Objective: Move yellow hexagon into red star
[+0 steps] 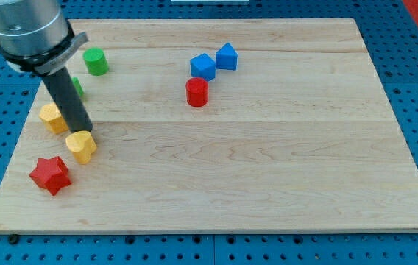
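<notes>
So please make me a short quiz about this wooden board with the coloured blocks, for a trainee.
1. True or false: the red star-shaped block touches the red cylinder block.
2. Which block lies nearest my tip? A) the yellow heart-shaped block B) the blue cube block C) the green cylinder block
3. Fill in: the yellow hexagon block lies toward the view's ____ from the red star-shaped block.

Key: 1 false, they are far apart on the wooden board. 2 A, my tip is at its upper edge. 3 top.
</notes>
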`<state>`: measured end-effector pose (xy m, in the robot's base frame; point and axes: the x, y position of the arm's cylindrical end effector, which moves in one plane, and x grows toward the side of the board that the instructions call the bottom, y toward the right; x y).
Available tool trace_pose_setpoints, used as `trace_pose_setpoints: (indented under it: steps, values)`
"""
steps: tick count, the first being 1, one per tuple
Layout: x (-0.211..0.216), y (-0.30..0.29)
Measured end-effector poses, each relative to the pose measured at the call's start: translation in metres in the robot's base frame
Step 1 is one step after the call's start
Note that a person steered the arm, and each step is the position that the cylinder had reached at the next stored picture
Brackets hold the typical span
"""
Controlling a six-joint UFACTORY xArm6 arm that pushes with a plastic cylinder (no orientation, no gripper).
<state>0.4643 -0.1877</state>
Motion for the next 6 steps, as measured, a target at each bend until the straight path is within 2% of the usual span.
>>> trace_pose_setpoints:
  steps: [2, 3, 4, 5, 6]
  values:
    - [0.012, 0.008]
    - [-0.028, 0.01]
    - [-0.061, -0.028]
    - [-0.062, -0.066]
    - [-0.046, -0.058]
